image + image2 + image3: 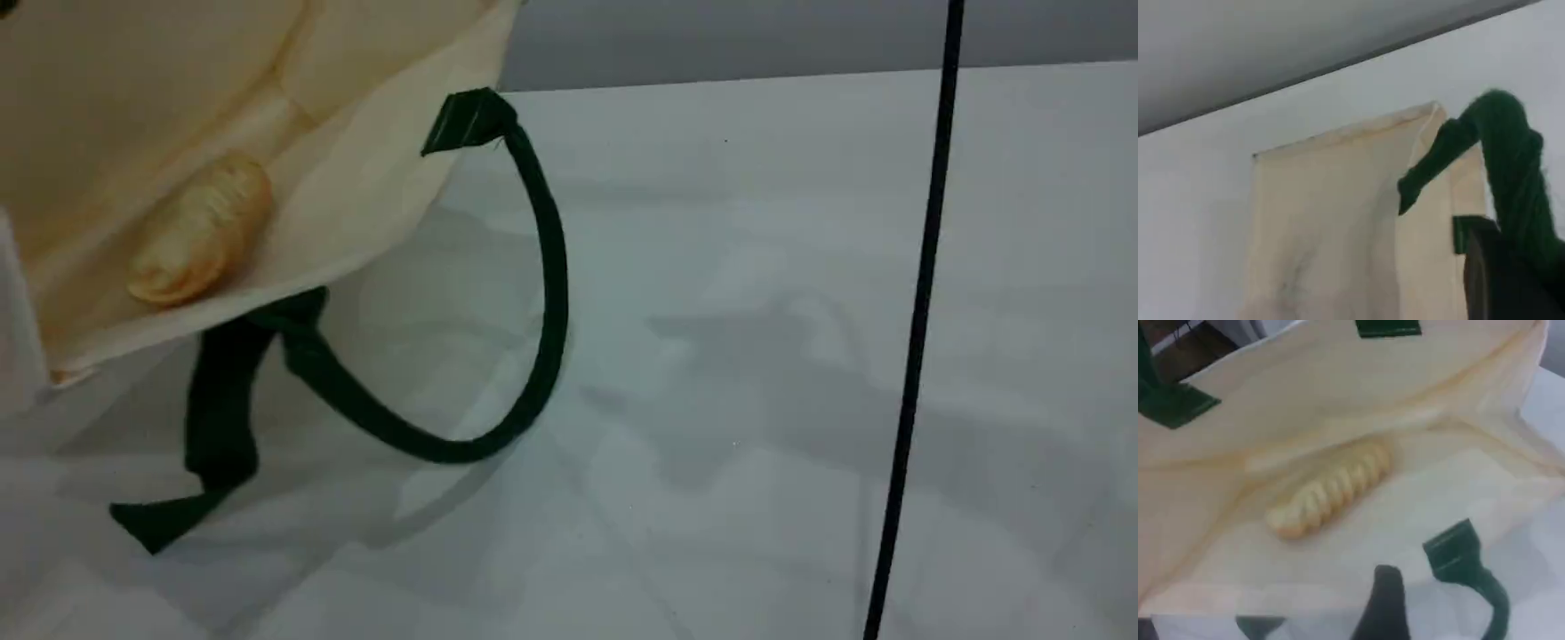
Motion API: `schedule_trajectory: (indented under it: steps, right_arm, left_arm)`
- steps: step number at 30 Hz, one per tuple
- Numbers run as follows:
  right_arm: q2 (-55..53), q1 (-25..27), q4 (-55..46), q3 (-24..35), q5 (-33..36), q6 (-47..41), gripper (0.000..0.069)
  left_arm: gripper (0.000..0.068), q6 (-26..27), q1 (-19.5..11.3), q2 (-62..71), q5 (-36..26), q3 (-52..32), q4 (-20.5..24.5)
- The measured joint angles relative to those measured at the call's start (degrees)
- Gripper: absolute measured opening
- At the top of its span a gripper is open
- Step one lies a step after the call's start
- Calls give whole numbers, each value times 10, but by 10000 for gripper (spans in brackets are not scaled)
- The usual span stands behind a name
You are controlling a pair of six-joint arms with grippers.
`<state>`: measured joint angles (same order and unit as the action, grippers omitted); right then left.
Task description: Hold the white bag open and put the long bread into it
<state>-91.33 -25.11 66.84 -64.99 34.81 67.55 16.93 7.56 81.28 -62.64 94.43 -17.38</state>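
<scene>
The white bag [373, 178] lies open at the top left of the scene view, mouth toward the camera. The long bread [200, 231], golden and ridged, rests inside it on the lower wall; the right wrist view looks down on the long bread [1335, 493] inside the white bag [1438, 493]. One dark fingertip of my right gripper [1385, 607] shows just outside the bag's mouth, holding nothing. In the left wrist view my left gripper [1501, 280] is shut on a dark green handle [1508, 167], with the white bag [1331, 227] stretched out below. Neither gripper appears in the scene view.
The bag's other green handle [551, 293] loops out over the white table [756, 356], and a strap end [160, 520] lies near the front left. A thin black cable [925, 311] runs top to bottom at the right.
</scene>
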Motion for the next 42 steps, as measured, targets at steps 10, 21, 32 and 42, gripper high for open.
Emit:
schedule_trajectory:
  steps: [10,21,32,42]
  right_arm:
    - [0,0,0,0,0,0,580]
    - [0,0,0,0,2,0,580]
    - [44,0,2,0,0,0,580]
    - [89,0,-10,0,15,-10,580]
  left_arm:
    - [98,-10,-1,39,11,-9,-33]
    - [99,42,0,96,92,-115,-136]
    - [127,134,0,95,208,-244,-209]
    - [255,219,0,116,240,-281,-281]
